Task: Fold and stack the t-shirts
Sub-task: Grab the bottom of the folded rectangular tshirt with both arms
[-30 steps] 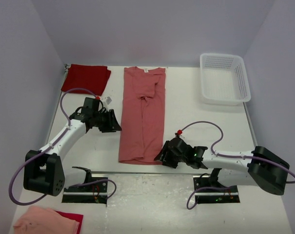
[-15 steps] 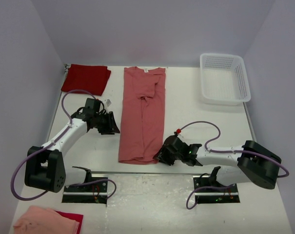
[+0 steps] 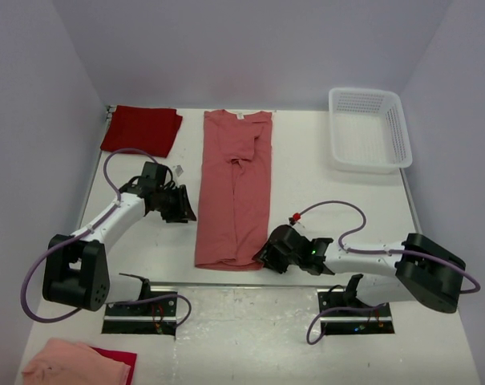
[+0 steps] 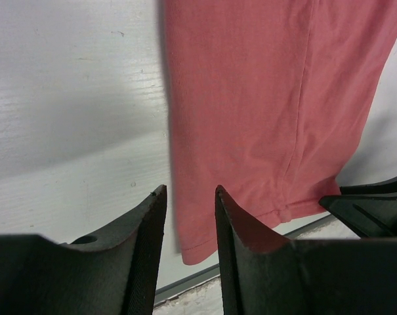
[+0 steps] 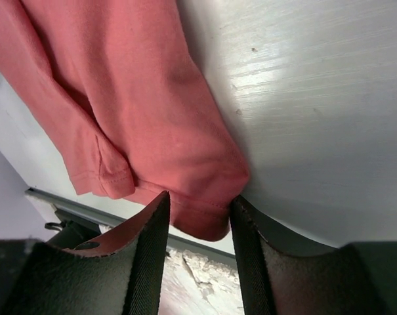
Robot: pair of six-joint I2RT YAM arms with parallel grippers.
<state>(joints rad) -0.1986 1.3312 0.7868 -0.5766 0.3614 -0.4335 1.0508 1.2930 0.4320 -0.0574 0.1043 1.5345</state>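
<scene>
Salmon shirt (image 3: pixel 234 192) lies lengthwise on the counter (image 3: pixel 330 208), crimson shirt (image 3: pixel 142 128) folded far left — the left claw (image 3: pixel 188 210), part-spread and empty, sits just beside the salmon's left edge, the right claw (image 3: pixel 262 258), part-spread, straddles its near right corner.

Pairs and singles, counted.
Two t-shirts: salmon t-shirt (image 3: pixel 234 192), crimson t-shirt (image 3: pixel 142 128). Two robot arms (image 3: pixel 114 220). One mesh basket (image 3: pixel 370 167). One peach-pink cloth (image 3: pixel 70 361).
</scene>
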